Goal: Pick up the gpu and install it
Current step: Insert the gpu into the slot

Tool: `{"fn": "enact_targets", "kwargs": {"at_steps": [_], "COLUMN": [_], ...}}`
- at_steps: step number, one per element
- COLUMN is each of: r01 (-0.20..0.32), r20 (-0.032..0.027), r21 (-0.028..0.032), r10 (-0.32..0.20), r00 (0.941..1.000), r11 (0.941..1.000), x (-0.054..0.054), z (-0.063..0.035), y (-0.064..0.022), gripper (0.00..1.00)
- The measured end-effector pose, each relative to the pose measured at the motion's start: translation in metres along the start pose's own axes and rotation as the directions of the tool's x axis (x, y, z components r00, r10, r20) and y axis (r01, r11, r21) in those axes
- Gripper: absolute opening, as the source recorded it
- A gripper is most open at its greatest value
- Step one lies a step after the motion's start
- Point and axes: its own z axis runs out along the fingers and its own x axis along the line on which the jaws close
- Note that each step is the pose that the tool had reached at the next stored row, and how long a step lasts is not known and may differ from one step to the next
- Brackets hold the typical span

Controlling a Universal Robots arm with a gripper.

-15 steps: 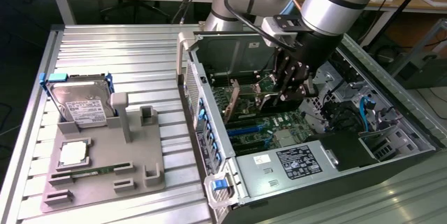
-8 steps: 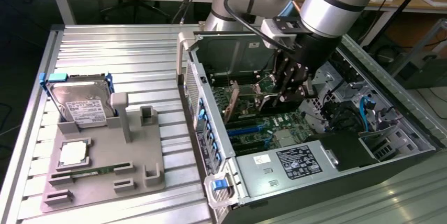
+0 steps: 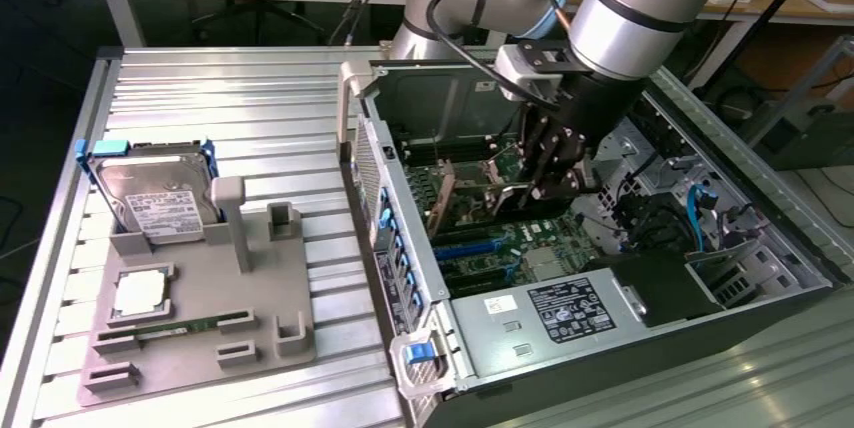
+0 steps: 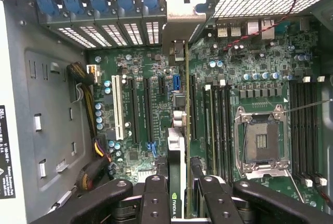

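The jaws (image 4: 179, 193) are clamped on the gpu (image 4: 177, 156), which stands on edge between the two black fingers (image 4: 156, 198); in the wrist view the card runs away from the grip toward the rear of the case, its silver end bracket (image 4: 179, 26) reaching the row of blue slot clips (image 4: 104, 0), and the near end of the card is covered by the fingers. In the exterior view the jaws (image 3: 550, 173) hang low inside the open computer case (image 3: 561, 248), and the card (image 3: 514, 188) shows there as a tan-brown edge below them, just over the motherboard (image 3: 467, 218); whether its lower edge is seated in a slot cannot be made out from either view. Beside the card in the wrist view lie the empty CPU socket (image 4: 261, 140) and the long memory slots (image 4: 304, 125), and a bundle of cables (image 4: 86, 86) partly disappears under the metal side wall. The power supply (image 3: 567, 310) with its label sits at the near end of the case. Off to the exterior view's left, on the ribbed worktop (image 3: 214, 98), a grey holder tray (image 3: 200, 338) carries a hard drive (image 3: 158, 198) leaning in its blue frame, a CPU (image 3: 140, 293) lying flat, and a slim RAM stick (image 3: 180, 328) whose details are too small to read.
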Motion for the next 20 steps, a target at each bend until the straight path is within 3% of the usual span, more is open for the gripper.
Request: {"fn": "enact_targets", "kwargs": {"at_steps": [20], "r01": [0.053], "r20": [-0.0017], "r21": [-0.001], "r10": [-0.053], "r00": [0.9986], "r11": [0.9986], "x": [0.0], "z": [0.018], "y": [-0.0006], "gripper": [0.27]}}
